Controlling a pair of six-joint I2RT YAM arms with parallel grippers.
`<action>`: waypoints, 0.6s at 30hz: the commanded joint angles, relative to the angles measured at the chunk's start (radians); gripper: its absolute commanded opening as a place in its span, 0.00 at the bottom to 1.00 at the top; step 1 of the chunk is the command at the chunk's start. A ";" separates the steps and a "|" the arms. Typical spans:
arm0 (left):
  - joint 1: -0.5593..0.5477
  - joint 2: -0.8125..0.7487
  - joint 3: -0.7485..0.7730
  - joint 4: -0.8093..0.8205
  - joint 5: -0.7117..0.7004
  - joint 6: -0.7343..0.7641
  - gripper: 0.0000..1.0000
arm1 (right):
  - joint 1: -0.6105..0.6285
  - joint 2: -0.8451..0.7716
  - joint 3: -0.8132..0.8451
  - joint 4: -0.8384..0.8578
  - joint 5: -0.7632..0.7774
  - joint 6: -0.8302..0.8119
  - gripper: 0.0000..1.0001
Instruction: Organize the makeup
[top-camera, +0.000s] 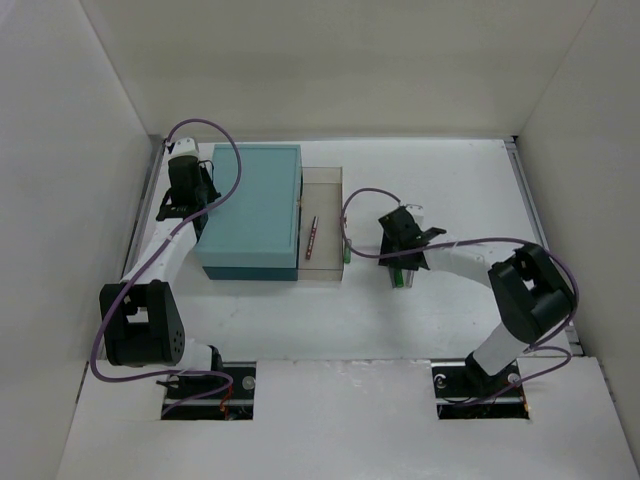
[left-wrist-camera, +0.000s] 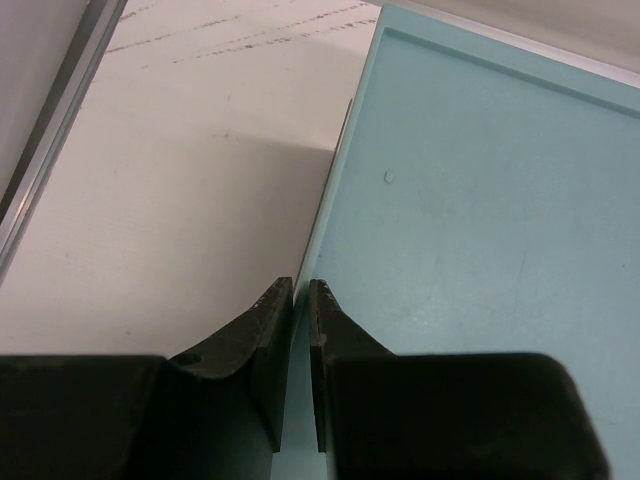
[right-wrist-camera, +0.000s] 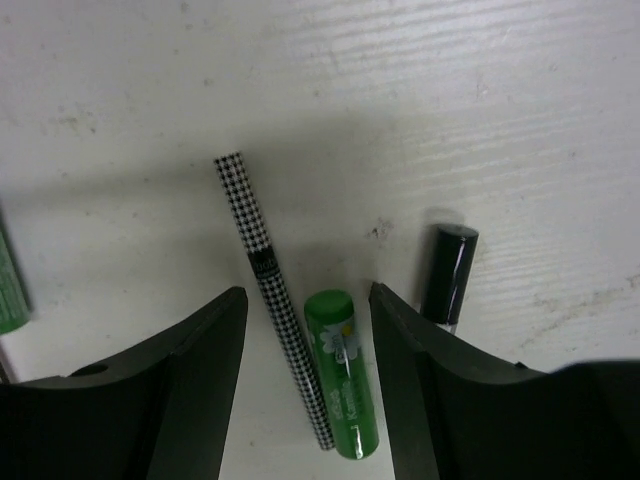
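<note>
The left claw (left-wrist-camera: 300, 292) is closed on the rim at the left edge of the teal box (left-wrist-camera: 480, 220). Bare bench (left-wrist-camera: 180, 180) lies to its left, with a rail (left-wrist-camera: 45, 140) beyond. Right of the box, the clear drawer (top-camera: 325, 176) stands pulled out with one red pencil (top-camera: 313, 237) in it.

The right claw (right-wrist-camera: 307, 292) is open and touches nothing. Between its jaws lie the checked pencil (right-wrist-camera: 262, 270) and the green tube (right-wrist-camera: 345, 380), side by side and nearly touching. A dark-capped item (right-wrist-camera: 447, 270) lies just outside the right jaw.

The tube looks light, stiff and slick, and is likely to roll. A grip across its middle would suit, though the thin pencil may get caught with it. Bare bench shows ahead of the claw. The drawer's rim, to the claw's left, is the edge to clear.
</note>
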 joint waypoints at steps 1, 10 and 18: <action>-0.023 0.008 -0.057 -0.224 0.084 -0.005 0.09 | 0.002 0.008 -0.024 0.032 -0.003 0.033 0.58; -0.027 0.001 -0.058 -0.226 0.083 -0.005 0.09 | 0.018 -0.023 -0.068 0.030 -0.004 0.075 0.27; -0.027 -0.001 -0.058 -0.224 0.083 -0.006 0.09 | 0.045 -0.128 -0.033 0.035 -0.003 0.055 0.16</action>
